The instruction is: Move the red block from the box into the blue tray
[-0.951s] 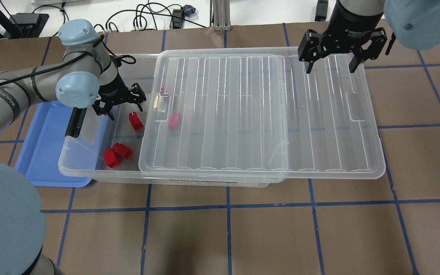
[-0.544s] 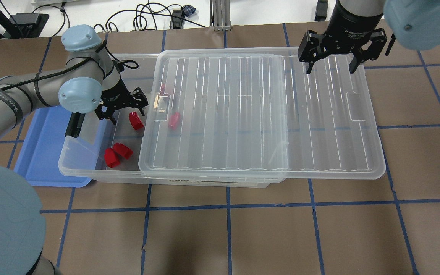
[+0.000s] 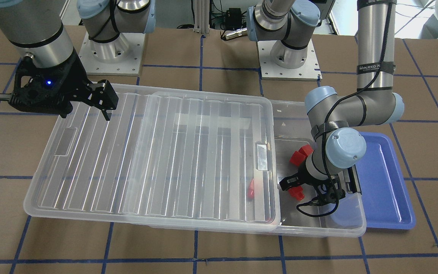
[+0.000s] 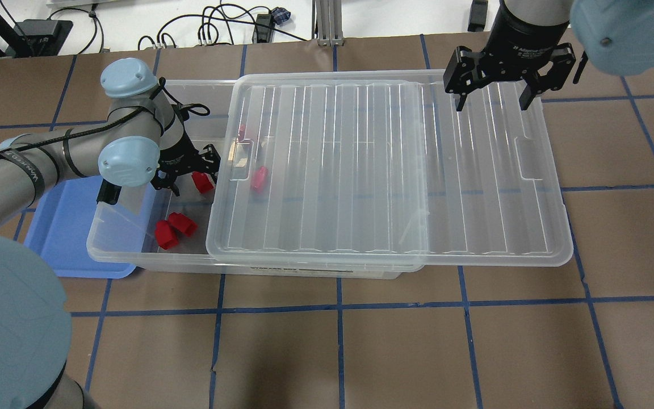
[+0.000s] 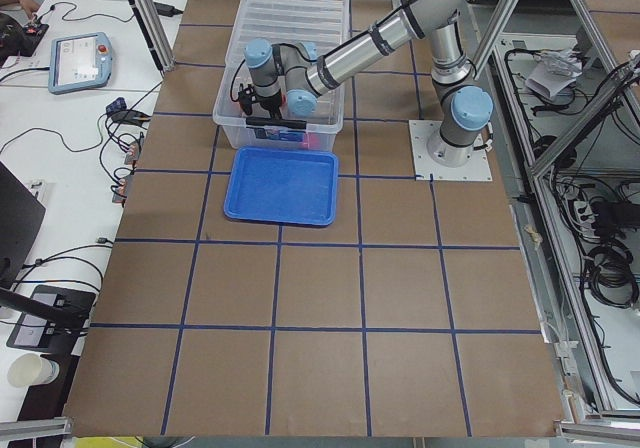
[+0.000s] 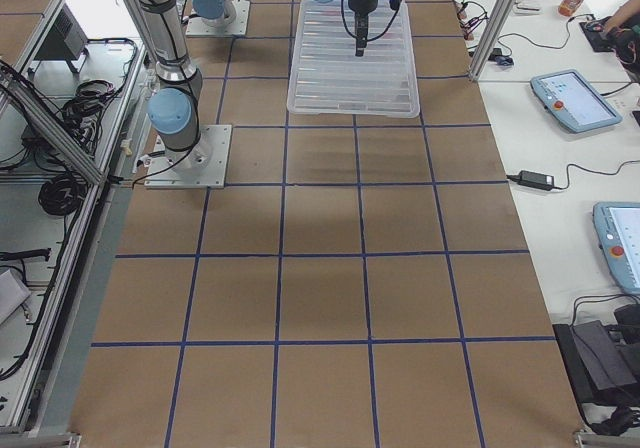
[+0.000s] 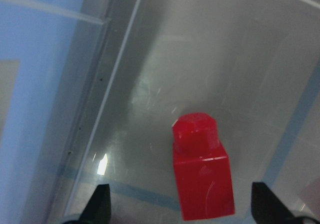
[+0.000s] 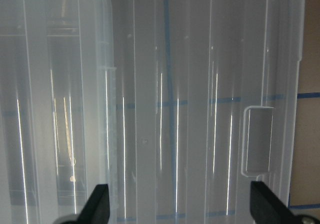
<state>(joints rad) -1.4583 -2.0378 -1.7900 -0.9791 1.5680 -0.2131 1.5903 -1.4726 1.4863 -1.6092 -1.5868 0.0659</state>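
Observation:
The clear box [image 4: 151, 258] has its ribbed lid [image 4: 389, 170] slid to the right, so its left end is open. My left gripper [image 4: 191, 173] is open and reaches down into that open end. Its fingers straddle one red block [image 4: 203, 182] lying on the box floor without touching it. The left wrist view shows this block [image 7: 202, 176] between the open fingertips [image 7: 100, 206]. The blue tray [image 4: 71, 227] lies left of the box, empty. My right gripper [image 4: 491, 96] is open and empty above the lid's far right corner.
Two more red blocks [image 4: 174, 230] lie together at the box's near left. Another red block [image 4: 259, 177] shows through the lid, and one [image 4: 242, 132] sits farther back. A black latch bar [image 4: 108, 193] sits on the box's left end. Cables lie beyond the table's far edge.
My left gripper has moved rightward and down into the box, from beside the red block to straddling it. The right arm has not moved.

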